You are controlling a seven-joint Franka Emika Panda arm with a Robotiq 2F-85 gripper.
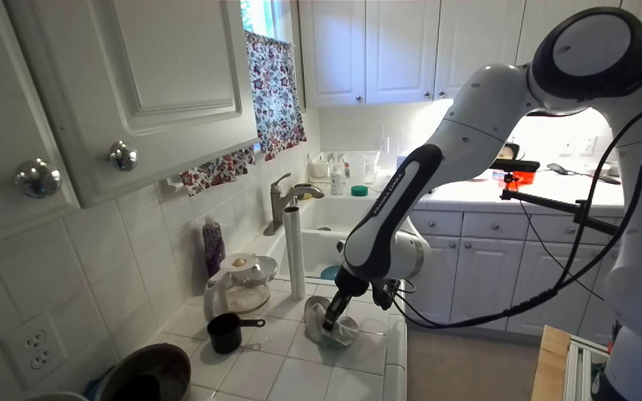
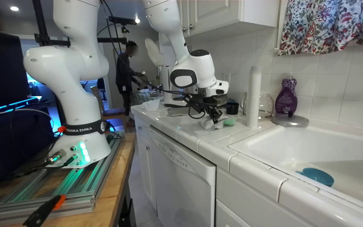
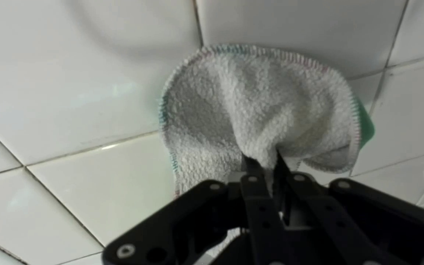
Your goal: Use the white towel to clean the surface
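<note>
The white towel (image 1: 346,332) lies crumpled on the white tiled countertop (image 1: 304,381), near the counter's front edge. The towel also shows in an exterior view (image 2: 210,123) and in the wrist view (image 3: 256,95), where it has a coloured stitched edge. My gripper (image 3: 265,163) points down and is shut on a bunched fold of the towel; the rest of the towel spreads around the fingers over the tiles. The gripper also shows in both exterior views (image 1: 330,322) (image 2: 215,118). A green thing (image 3: 366,127) sticks out from under the towel, mostly hidden.
A white upright tube (image 1: 295,256) and a glass coffee pot (image 1: 248,292) stand beside the towel toward the wall. A black measuring cup (image 1: 225,333) and a dark pan (image 1: 173,367) are on the counter. The sink (image 2: 263,142) adjoins; a purple bottle (image 2: 286,97) stands behind.
</note>
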